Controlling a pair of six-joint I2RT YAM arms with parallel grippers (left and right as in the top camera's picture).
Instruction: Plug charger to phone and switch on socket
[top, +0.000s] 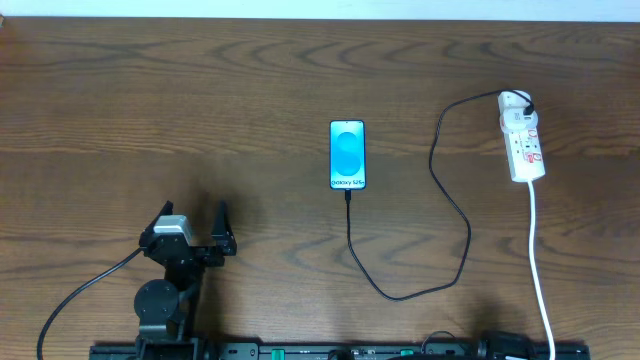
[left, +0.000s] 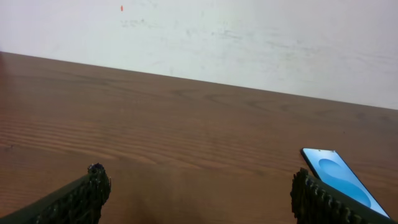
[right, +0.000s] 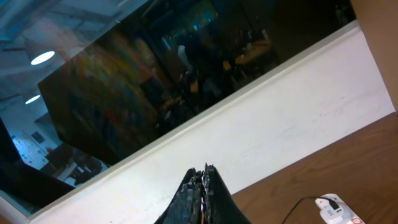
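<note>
1. Since the socket (top: 523, 140) lies at the far right of the table (top: 200, 100), it is well apart from the left gripper (top: 192, 208), which is parked near the left. It is judged closer to the right arm, which is barely caught from overhead.
2. The socket's long axis is laid near to far, and its white cord (top: 537, 250) is led off toward the near edge. Small red marks are seen on its top, but whether any switch is on cannot be told.
3. The left gripper is held wide open and empty. The right gripper (right: 204, 177) is closed tight on nothing and is pointed up at the wall, with the socket low at the right of its view.
4. The phone (top: 347, 155) is laid flat mid-table, its screen lit cyan and its long axis near to far.
5. The charger (top: 350, 225) is seen to meet the phone's near end, apparently plugged in, and is looped right to the socket's far end. The switch is judged to be what remains.
</note>
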